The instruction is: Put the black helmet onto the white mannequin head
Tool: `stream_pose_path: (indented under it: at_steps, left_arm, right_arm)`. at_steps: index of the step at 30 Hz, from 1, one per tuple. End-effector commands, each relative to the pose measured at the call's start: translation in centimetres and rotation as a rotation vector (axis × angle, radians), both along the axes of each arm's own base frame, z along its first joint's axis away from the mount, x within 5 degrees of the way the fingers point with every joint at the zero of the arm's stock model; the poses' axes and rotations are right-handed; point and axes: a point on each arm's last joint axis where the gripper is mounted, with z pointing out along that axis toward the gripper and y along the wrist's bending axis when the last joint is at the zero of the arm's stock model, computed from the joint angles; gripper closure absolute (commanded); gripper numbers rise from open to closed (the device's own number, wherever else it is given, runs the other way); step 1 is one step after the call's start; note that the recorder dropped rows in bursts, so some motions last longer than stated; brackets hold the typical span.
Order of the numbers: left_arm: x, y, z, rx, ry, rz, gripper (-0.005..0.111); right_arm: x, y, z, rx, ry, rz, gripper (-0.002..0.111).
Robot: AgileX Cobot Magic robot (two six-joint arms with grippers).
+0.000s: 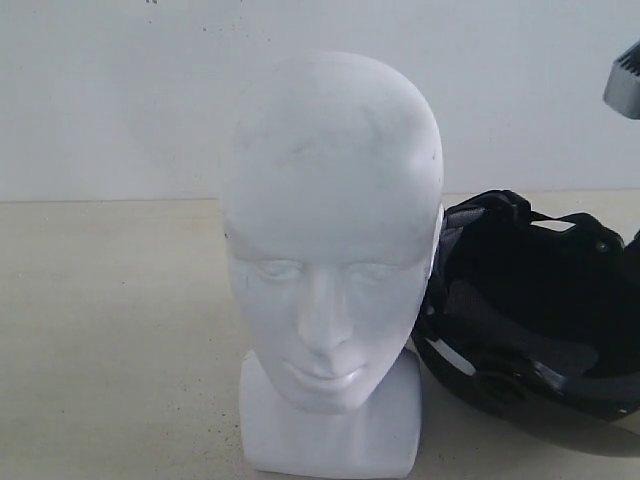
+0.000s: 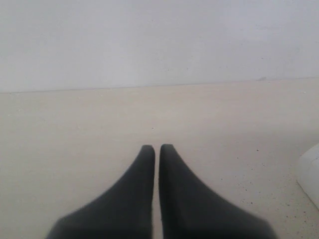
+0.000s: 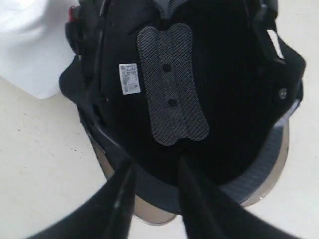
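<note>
The white mannequin head (image 1: 330, 270) stands upright in the middle of the exterior view, face towards the camera. The black helmet (image 1: 530, 300) lies upside down right beside it, its padded inside (image 3: 224, 74) showing. The smoky visor (image 3: 157, 213) sticks out under the rim, and a bit of red buckle (image 3: 74, 15) shows near the head (image 3: 30, 45). My right gripper (image 3: 155, 167) hangs open over the helmet's front rim, nothing held between its fingers. My left gripper (image 2: 157, 148) is shut over bare table, holding nothing; the head's base (image 2: 310, 174) is off to one side.
The beige tabletop (image 1: 110, 330) runs back to a plain white wall (image 1: 120, 100). A grey part of the right arm (image 1: 625, 85) shows at the upper right edge of the exterior view.
</note>
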Motion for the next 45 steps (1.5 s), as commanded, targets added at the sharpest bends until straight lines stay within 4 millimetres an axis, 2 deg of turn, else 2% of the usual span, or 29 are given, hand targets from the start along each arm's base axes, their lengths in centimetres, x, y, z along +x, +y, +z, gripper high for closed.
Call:
stream_pose_path:
  at_steps: [1,3,6,9,11,13,15,18,29,34,38,45]
  left_arm:
    - [0.0,0.0,-0.1,0.009,0.000,-0.006,0.102]
    - [0.0,0.0,-0.1,0.009,0.000,-0.006,0.102]
    - [0.0,0.0,-0.1,0.009,0.000,-0.006,0.102]
    - [0.0,0.0,-0.1,0.009,0.000,-0.006,0.102]
    - [0.0,0.0,-0.1,0.009,0.000,-0.006,0.102]
    - [0.0,0.0,-0.1,0.009,0.000,-0.006,0.102]
    - [0.0,0.0,-0.1,0.009,0.000,-0.006,0.102]
    - [0.0,0.0,-0.1,0.009,0.000,-0.006,0.102]
    - [0.0,0.0,-0.1,0.009,0.000,-0.006,0.102]
    - [0.0,0.0,-0.1,0.009,0.000,-0.006,0.102]
    - [0.0,0.0,-0.1,0.009,0.000,-0.006,0.102]
    - [0.0,0.0,-0.1,0.009,0.000,-0.006,0.102]
  right_arm:
    - [-0.3,1.4,0.4,0.105,-0.003,0.132,0.057]
    - [-0.3,1.9,0.4,0.147,0.007,0.180,0.057]
    - [0.4,3.1,-0.9,0.144,0.096,0.218,0.057]
    - [0.2,4.7,-2.7,-0.052,0.183,0.300,0.057]
    - [0.0,4.6,-3.0,-0.198,0.182,0.255,0.056]
    - [-0.1,4.5,-3.0,-0.263,0.178,0.210,0.046]
    - [-0.1,4.6,-3.0,-0.242,0.177,0.188,0.040]
    - [0.0,4.6,-3.2,-0.229,0.181,0.159,0.039]
    - [-0.7,5.0,-8.6,-0.144,0.164,0.181,0.039]
    - [-0.5,5.1,-10.2,-0.104,0.086,0.177,0.039]
    - [-0.3,5.2,-11.0,-0.084,0.013,0.179,0.039]
    - [0.1,5.2,-11.1,-0.096,-0.025,0.189,0.039]
